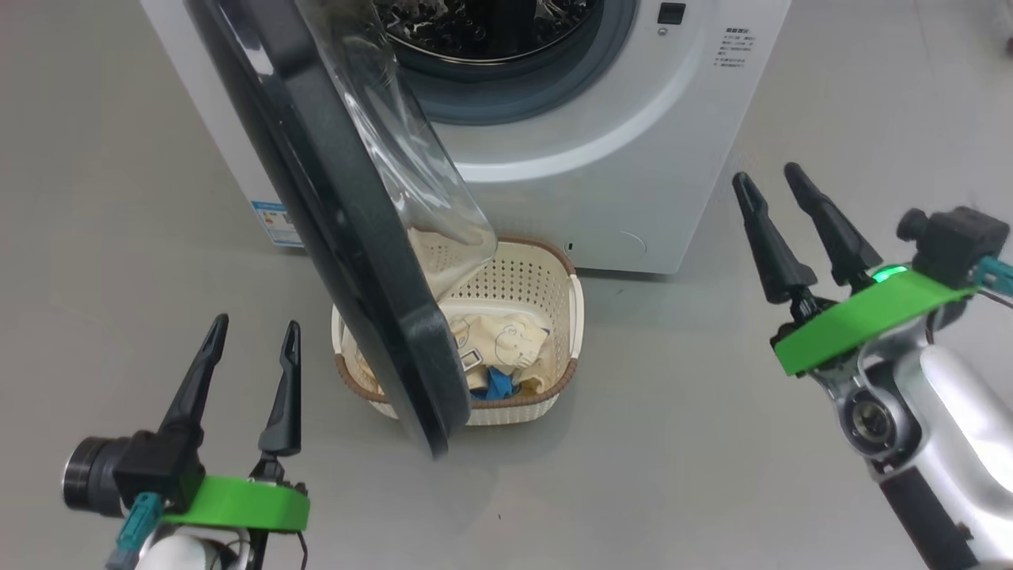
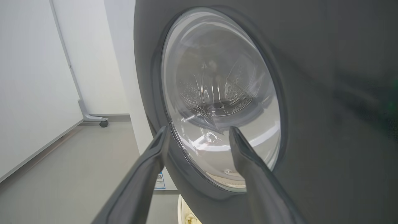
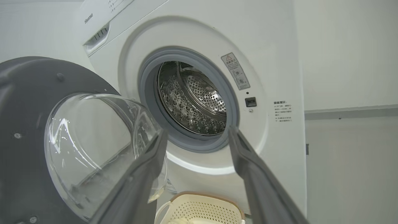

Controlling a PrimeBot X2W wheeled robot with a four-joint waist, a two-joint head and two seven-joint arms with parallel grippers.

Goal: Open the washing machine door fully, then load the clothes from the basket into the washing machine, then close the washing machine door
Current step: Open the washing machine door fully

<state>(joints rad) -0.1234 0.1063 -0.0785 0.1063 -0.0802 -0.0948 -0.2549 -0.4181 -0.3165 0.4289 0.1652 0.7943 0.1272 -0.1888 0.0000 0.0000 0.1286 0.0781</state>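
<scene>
The white washing machine (image 1: 633, 158) stands ahead with its steel drum (image 3: 192, 99) exposed. Its black-rimmed washing machine door (image 1: 348, 237) swings out towards me, about half open, its glass bowl (image 3: 93, 146) hanging over the basket. On the floor under the door sits the cream basket (image 1: 530, 285), holding pale yellow and blue clothes (image 1: 506, 348). My left gripper (image 1: 255, 331) is open at the lower left, facing the door's outer side (image 2: 311, 124). Off to the right my right gripper (image 1: 768, 176) is open and empty, pointing at the drum opening.
Grey floor (image 1: 712, 443) spreads around the washer and basket. In the left wrist view a white wall panel on a wheeled foot (image 2: 101, 121) stands to the washer's left. A grey skirting (image 3: 351, 112) runs along the wall to the washer's right.
</scene>
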